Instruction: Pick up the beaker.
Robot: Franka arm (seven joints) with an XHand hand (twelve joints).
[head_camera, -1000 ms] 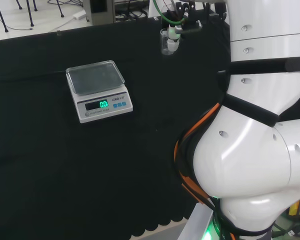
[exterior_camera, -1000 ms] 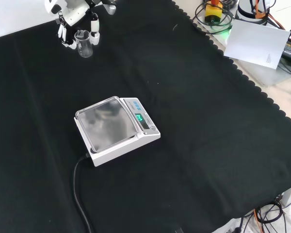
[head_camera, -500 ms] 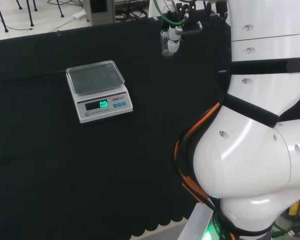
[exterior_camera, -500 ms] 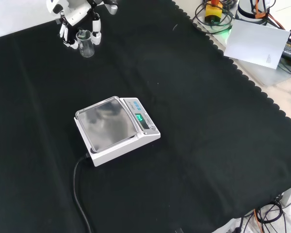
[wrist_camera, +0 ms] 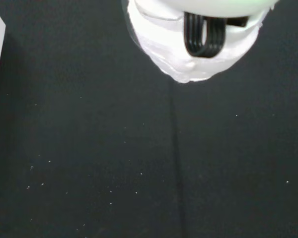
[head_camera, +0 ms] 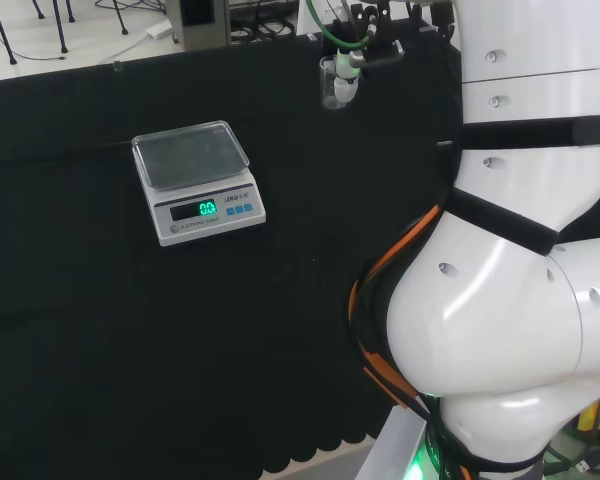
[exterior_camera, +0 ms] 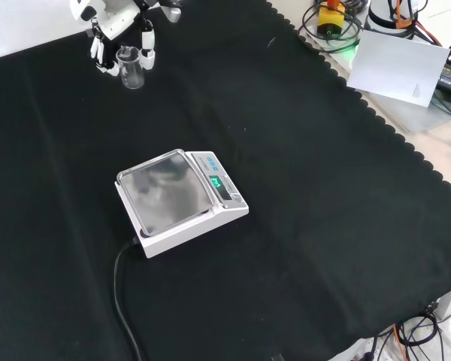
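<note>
Clear beaker (exterior_camera: 132,66) sits between robot hand (exterior_camera: 113,22) fingers.

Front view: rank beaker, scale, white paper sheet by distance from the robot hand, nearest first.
1. beaker: top left, between the fingers of the robot hand.
2. scale: mid cloth, below and right of the robot hand.
3. white paper sheet: off the cloth at the far right edge, farthest.

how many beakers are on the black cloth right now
0 that I can make out: the clear beaker near the cloth's top left corner in the front view is held above the cloth, between the robot hand's fingers. Clear glassware is hard to see, so others could go unnoticed.
</note>
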